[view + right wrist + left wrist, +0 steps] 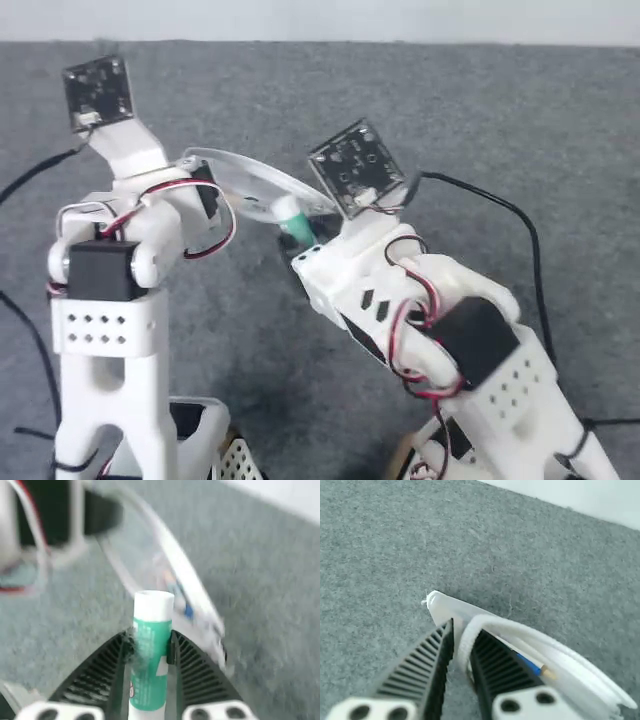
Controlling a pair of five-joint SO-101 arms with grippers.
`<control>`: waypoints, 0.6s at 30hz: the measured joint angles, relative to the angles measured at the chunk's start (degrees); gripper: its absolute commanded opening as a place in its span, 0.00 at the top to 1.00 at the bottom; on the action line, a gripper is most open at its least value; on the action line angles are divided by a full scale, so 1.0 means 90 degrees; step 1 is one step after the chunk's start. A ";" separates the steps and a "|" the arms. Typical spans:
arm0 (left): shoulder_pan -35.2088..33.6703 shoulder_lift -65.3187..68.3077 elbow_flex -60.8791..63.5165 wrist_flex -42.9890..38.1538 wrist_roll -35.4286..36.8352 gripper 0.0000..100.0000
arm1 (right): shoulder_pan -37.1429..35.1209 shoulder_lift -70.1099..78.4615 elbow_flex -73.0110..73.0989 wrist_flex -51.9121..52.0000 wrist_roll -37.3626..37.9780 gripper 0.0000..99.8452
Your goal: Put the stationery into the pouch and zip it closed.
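Glue stick (150,650): the right gripper (150,636) is pinching it between its fingers (109,669), cap (153,600) pointing at the pouch (240,185) mouth, close to it. The left gripper (462,632) is pinching the pouch's white rim (485,622), jaws nearly together. We are judging the insertion best done straight, cap first, releasing only once well inside.

Pale print on the green and white glue stick (150,650) is too blurred to read. Nothing else is legible.

Left arm (110,300) at nine o'clock, left gripper (461,630) pinching the pouch (442,607); right arm (440,320) at four, right gripper (148,637) clamping the glue stick (152,611).
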 measured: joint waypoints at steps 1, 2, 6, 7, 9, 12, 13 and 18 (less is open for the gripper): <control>0.0059 0.0000 0.0000 0.0000 0.0000 0.99 | -0.0010 -0.0049 0.0000 -0.0137 -0.0078 0.99; 0.0098 0.0000 0.0000 0.0000 0.0000 0.99 | -0.0010 -0.0107 0.0039 -0.0283 -0.0215 0.99; 0.0195 0.0000 0.0000 0.0000 0.0000 0.99 | -0.0010 -0.0156 0.0371 -0.1006 -0.0928 0.99; 0.0195 0.0000 0.0000 0.0000 0.0000 0.99 | -0.0010 -0.0156 0.0459 -0.1241 -0.1094 0.99; 0.0176 0.0000 0.0000 0.0000 0.0000 0.99 | 0.0000 -0.0156 0.0654 -0.1719 -0.1319 0.99; 0.0166 0.0000 0.0000 0.0000 0.0000 0.99 | -0.0010 -0.0156 0.1026 -0.2520 -0.1426 0.99; 0.0176 0.0000 0.0000 0.0000 0.0000 0.99 | -0.0010 -0.0156 0.1123 -0.2774 -0.1436 0.99; 0.0176 0.0000 0.0000 0.0000 0.0000 0.99 | 0.0000 -0.0156 0.1836 -0.4054 -0.1446 0.99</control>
